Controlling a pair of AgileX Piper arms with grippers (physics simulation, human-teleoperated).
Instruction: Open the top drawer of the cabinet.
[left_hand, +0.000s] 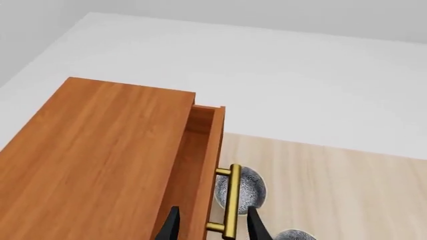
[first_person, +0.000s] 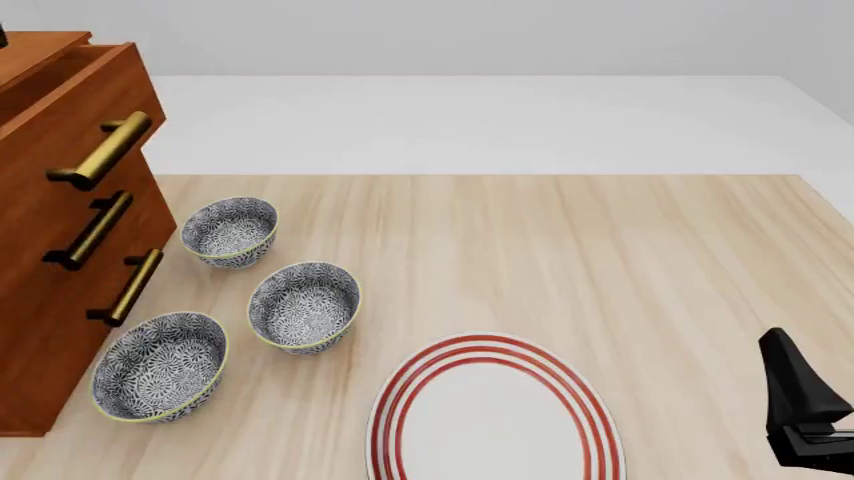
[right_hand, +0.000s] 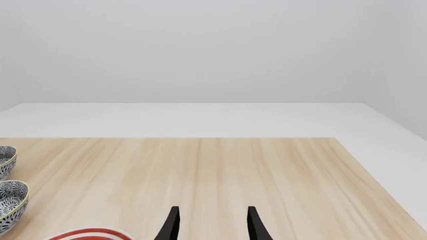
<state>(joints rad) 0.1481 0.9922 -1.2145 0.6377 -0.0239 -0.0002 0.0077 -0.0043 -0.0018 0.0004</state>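
Note:
The cabinet is a tall reddish-brown chest at the table's left edge. Its top drawer stands pulled out a little, leaving a narrow gap behind its front board. The brass bar handle is not yet between the two dark fingers of my left gripper, which is open and hangs above the cabinet. In the front view that gripper is almost wholly outside the picture. My right gripper is open and empty, low over the table's near right side; its arm shows there.
Two lower drawers with brass handles stay flush. Three patterned bowls sit just in front of the cabinet. A white plate with red rings lies at the near middle.

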